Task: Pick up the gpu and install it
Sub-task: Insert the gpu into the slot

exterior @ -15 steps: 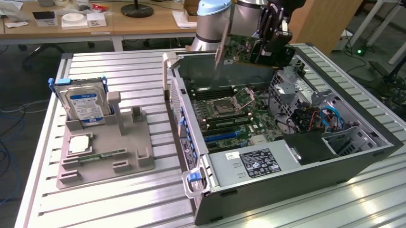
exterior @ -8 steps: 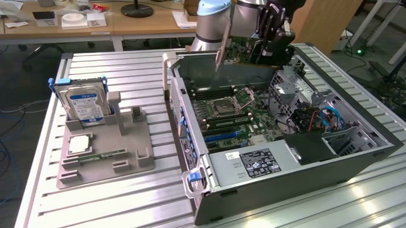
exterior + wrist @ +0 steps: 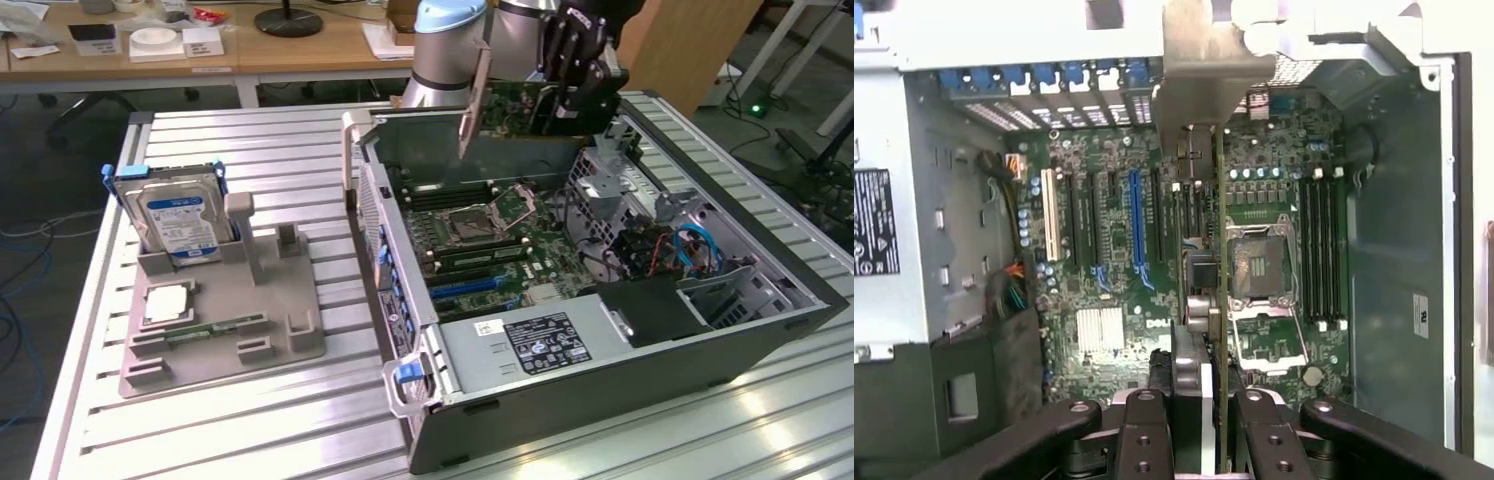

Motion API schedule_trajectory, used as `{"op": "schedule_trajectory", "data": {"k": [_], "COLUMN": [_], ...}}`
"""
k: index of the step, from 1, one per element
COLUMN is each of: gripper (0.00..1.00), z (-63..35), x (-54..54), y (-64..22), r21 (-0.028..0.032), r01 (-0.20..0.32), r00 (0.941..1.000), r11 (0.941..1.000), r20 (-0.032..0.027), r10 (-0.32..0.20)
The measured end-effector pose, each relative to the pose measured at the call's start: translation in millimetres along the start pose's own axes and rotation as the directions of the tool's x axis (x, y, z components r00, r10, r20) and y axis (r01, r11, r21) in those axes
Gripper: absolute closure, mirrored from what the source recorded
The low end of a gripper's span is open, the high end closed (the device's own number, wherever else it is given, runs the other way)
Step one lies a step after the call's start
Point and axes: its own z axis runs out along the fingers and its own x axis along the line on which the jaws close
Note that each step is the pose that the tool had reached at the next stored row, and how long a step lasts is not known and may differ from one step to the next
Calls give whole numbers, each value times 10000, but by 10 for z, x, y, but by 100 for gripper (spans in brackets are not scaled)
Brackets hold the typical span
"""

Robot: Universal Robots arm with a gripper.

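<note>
While upright in claw [image 3: 1202, 400], thin greenish gpu [image 3: 514, 108]

gpu [image 3: 514, 108], thin card, upright on edge, gripped above open case [image 3: 641, 390]

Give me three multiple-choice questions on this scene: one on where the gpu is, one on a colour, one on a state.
1. Where is the gpu? A on the grey stand; B in the pincer above the computer case; C on the wooden desk.
2. The hard drive label is: A blue and white; B red; C yellow.
3. The case is: A closed; B upside down; C open, motherboard exposed.
Answers: B, the pincer grips the card over the case; A, the label shows blue and white; C, the board's slots and socket are in plain sight.
</note>
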Motion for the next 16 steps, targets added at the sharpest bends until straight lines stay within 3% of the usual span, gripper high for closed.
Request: {"op": "schedule_trajectory", "data": {"k": [4, 16], "gripper": [72, 72], "z": [1, 6], "x": [0, 0], "y": [-1, -8], "r21": [36, 20], "r01": [335, 1085], "r00": [9994, 9941], "r11": [9994, 9941], "r20": [1, -3], "r10": [-335, -1085]}}
